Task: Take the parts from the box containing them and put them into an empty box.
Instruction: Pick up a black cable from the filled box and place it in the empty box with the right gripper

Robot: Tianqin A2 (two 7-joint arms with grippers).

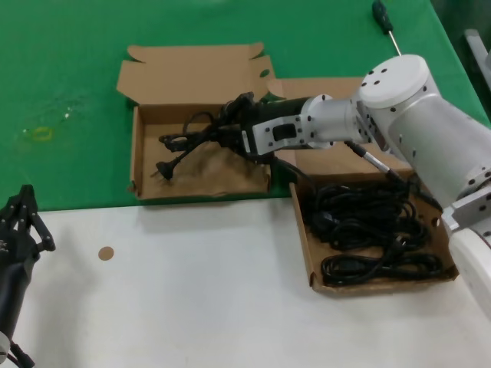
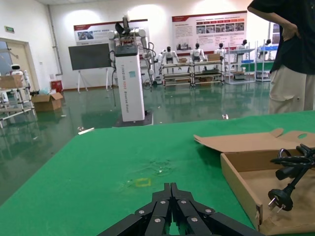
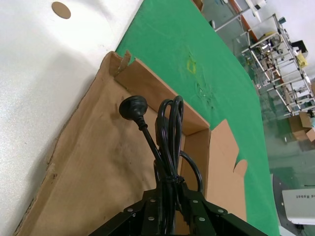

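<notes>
— Where is the right pincer to be found?

— Over the shallow box with the short notched lid, reached across from the box of cords. It is seen clenched on one looped power cord, whose plug is hung low beside the shallow box's left wall; whether the plug is touching the floor of that box cannot be told. In the right wrist view the cord is gripped between the fingers, with the plug held out above the cardboard floor.

— And the remaining cords?

— They are left piled in the box of cords, just right of the shallow box.

— The left pincer?

— It is parked at the left edge of the white worktop, well left of the shallow box, with its fingers drawn together on nothing.

— Anything else?

— A screwdriver is laid on the green mat beyond the box of cords.
</notes>
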